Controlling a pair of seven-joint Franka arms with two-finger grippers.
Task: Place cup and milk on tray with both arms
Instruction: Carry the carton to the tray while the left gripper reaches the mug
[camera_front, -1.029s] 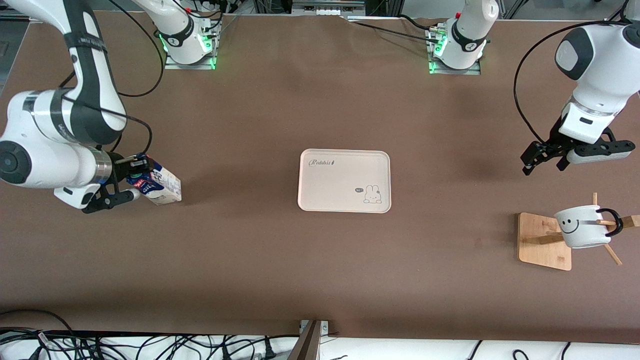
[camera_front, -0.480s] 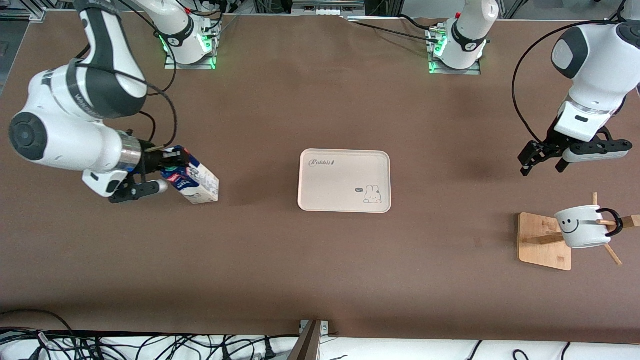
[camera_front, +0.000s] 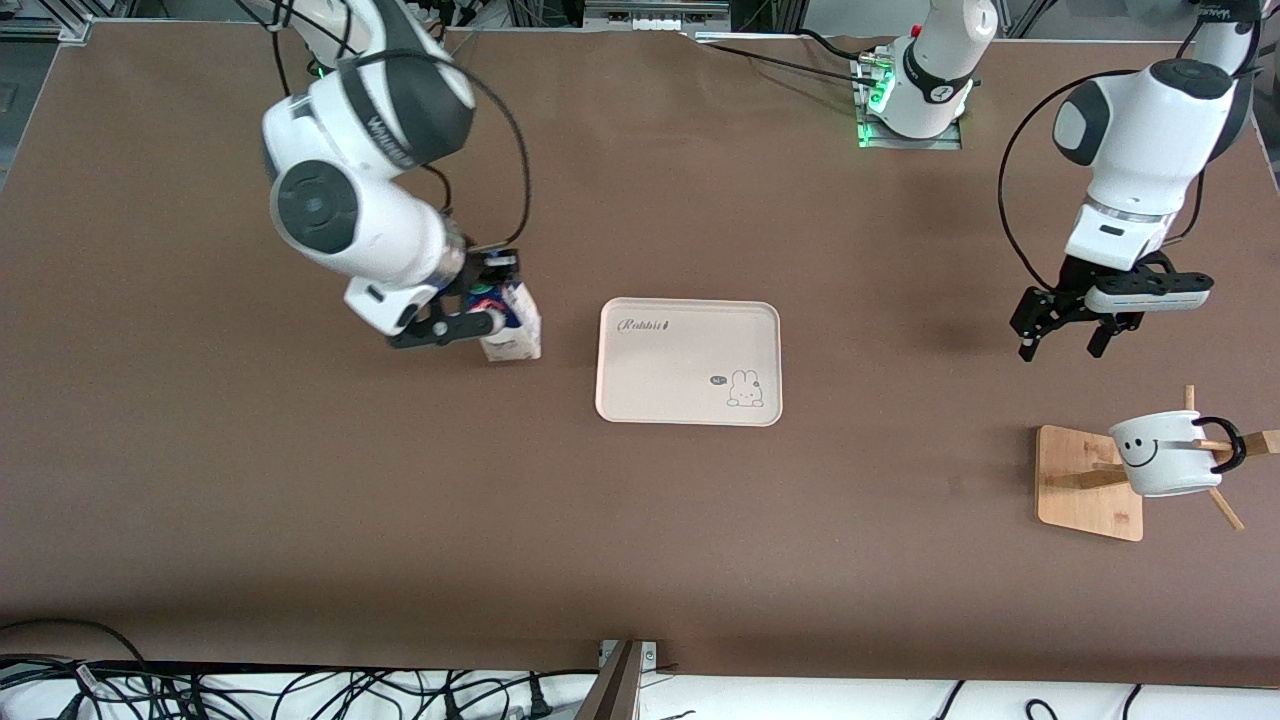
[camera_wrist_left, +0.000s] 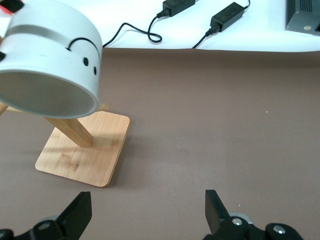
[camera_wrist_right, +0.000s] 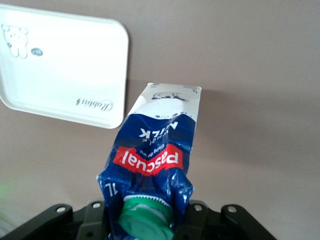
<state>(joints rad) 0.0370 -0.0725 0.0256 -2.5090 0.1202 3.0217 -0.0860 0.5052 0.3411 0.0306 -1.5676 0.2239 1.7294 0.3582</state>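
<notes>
The right end effector (camera_front: 488, 300) pinches the soft, dented dark-blue-and-white cardboard milk carton (camera_front: 511, 330) at its gable top, over the tabletop (camera_front: 640, 540) beside the smooth cream-beige tray (camera_front: 610, 400). The left end effector (camera_front: 1060, 335), spread wide, hangs above the tabletop near the glossy, breakable white smiley mug (camera_front: 1165, 455) on its wooden stand (camera_front: 1085, 490); its rim looks the best hold.

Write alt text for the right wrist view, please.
The right hand is shut on the milk by its crumpled top near the green cap, over brown table beside the cream tray.
</notes>
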